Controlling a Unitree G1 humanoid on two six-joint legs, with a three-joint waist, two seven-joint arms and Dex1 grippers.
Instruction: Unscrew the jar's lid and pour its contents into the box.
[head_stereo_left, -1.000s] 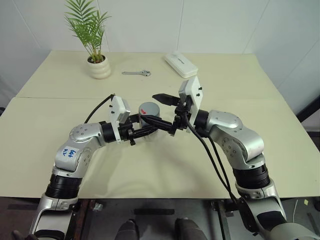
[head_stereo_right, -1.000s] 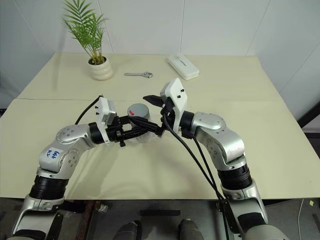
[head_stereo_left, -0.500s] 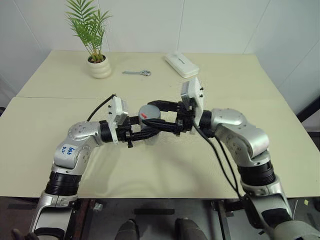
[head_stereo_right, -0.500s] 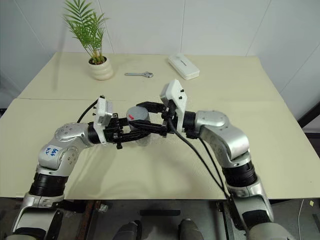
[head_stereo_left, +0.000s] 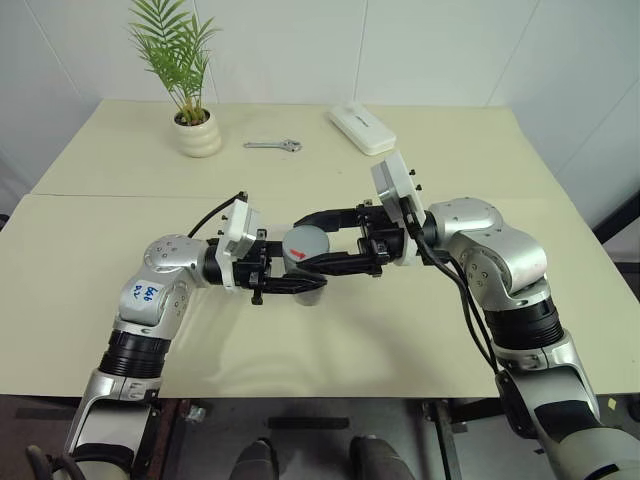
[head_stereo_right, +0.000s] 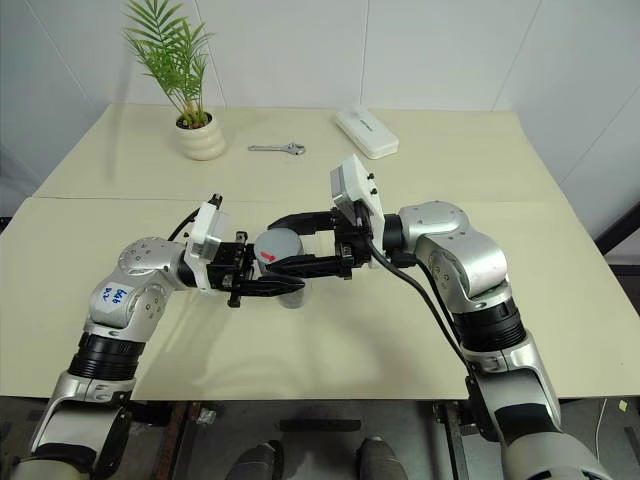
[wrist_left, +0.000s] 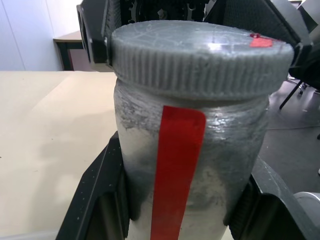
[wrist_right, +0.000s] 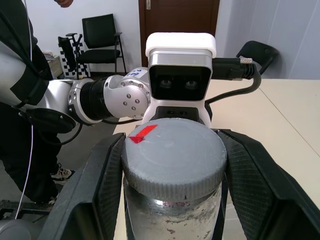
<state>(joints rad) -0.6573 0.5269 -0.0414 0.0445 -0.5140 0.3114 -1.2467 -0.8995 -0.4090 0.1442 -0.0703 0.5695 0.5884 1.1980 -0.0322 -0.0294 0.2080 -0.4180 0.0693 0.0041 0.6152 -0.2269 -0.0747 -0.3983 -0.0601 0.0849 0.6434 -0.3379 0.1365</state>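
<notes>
Centre of the head views, held above the table (head_stereo_left: 420, 330): the jar (head_stereo_left: 309, 289) sits between both arms. Left gripper (head_stereo_left: 305, 285) is clamped on the jar's body, fingers either side of it below the lid (head_stereo_left: 304, 243). Right gripper (head_stereo_left: 312, 240) straddles the lid, one finger behind, one in front; in its wrist view the pads flank the lid's ribbed edge closely, but I can't tell whether they're actually pinching it. Lid still on. Handling, my read: small rigid plastic jar, probably light, smooth-walled so likely to spin in the left grip under torque. Grip the body low and firm, take the lid by its ribbed rim. Contents can't be made out through the cloudy wall.
</notes>
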